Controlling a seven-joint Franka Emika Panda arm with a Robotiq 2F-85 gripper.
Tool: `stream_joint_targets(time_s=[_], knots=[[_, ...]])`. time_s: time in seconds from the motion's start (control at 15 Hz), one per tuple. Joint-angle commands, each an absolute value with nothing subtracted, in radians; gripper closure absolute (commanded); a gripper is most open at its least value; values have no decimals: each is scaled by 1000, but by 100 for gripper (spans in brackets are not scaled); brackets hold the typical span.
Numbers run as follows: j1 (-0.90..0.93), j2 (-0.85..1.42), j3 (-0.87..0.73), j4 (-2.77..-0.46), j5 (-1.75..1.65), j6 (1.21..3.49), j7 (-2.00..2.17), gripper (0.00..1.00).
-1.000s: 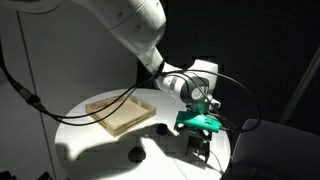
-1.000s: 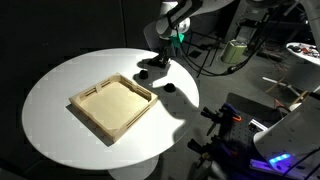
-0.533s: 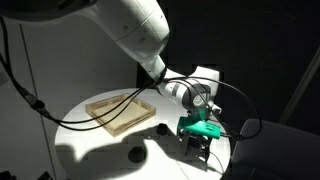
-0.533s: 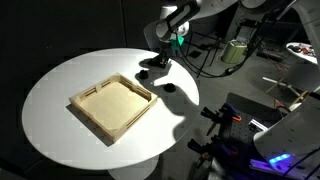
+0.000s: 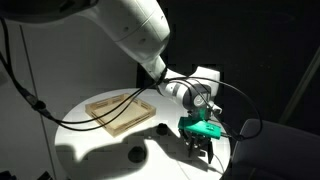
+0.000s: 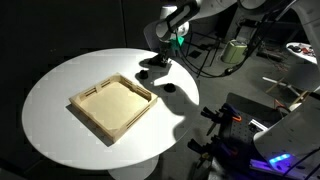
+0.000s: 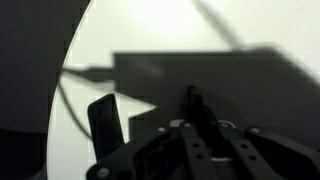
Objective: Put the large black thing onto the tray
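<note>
The large black thing stands near the far rim of the round white table, and in an exterior view it is mostly hidden under the hand. My gripper is lowered straight over it. In the wrist view the two fingers stand close together, with a dark upright part of the large black thing pinched between them. The tray, square and light tan, lies empty near the table's middle, well away from the gripper.
Two small black items lie on the table: one beside the gripper, another between gripper and tray corner. A black blob shows near the table front. The table edge is very near the gripper. Cables hang from the arm.
The jaws have gone from wide open to closed on the large black thing. The hand sank slightly a second ago and has since stayed in place; nothing on the table has moved.
</note>
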State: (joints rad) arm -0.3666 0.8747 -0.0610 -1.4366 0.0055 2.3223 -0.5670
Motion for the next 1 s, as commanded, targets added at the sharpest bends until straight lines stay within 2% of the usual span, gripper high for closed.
stream_joint_targets(time_s=[0.0, 0.47, 0.93], knots=[[-380, 879, -51, -1404, -9, 2299, -567, 100], [-368, 792, -52, -1487, -10, 2356, -555, 98], [-339, 605, -40, -1649, -1, 2388, -543, 98]])
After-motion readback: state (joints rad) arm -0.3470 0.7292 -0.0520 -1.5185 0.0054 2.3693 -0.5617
